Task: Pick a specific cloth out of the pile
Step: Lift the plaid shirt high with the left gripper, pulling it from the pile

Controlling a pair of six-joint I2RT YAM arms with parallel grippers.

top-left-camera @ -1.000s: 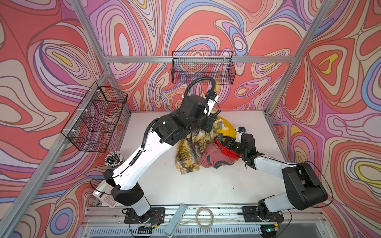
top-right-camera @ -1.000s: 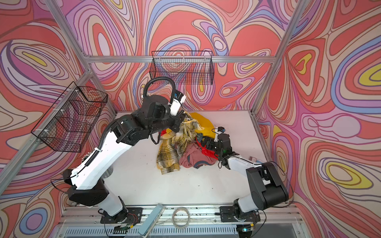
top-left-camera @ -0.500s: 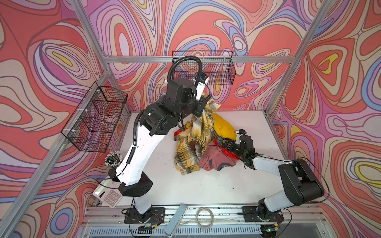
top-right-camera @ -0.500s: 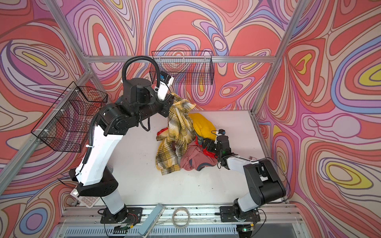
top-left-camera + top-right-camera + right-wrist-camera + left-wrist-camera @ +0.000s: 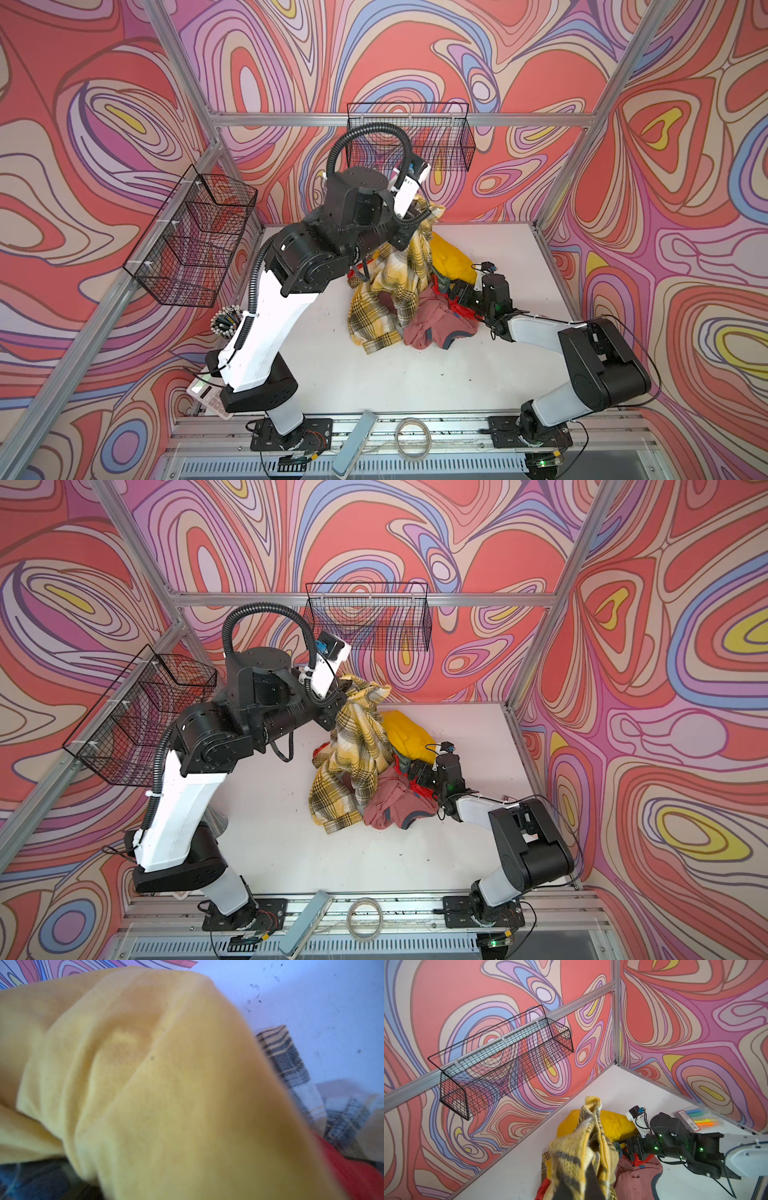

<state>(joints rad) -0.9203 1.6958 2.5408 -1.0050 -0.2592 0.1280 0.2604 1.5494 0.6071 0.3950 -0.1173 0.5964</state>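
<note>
Flannel, yellow-and-cream plaid with dark checks: the cloth [image 5: 395, 270] hangs from the left pincer [image 5: 419, 212], clenched on a bunched edge. Its tail trails onto the pile [image 5: 432, 328] at mid surface [image 5: 374, 374]. It is judged soft, light and limp, prone to snagging; a gathered fold suits gripping. The right pincer [image 5: 453, 291], spread wide, presses the pile's right side.

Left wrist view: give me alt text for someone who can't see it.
A plaid cloth hangs bunched up close above a pile of yellow, pink and red cloths on a white table. The right pincer sits at the pile; a wire basket hangs on the patterned wall.
</note>
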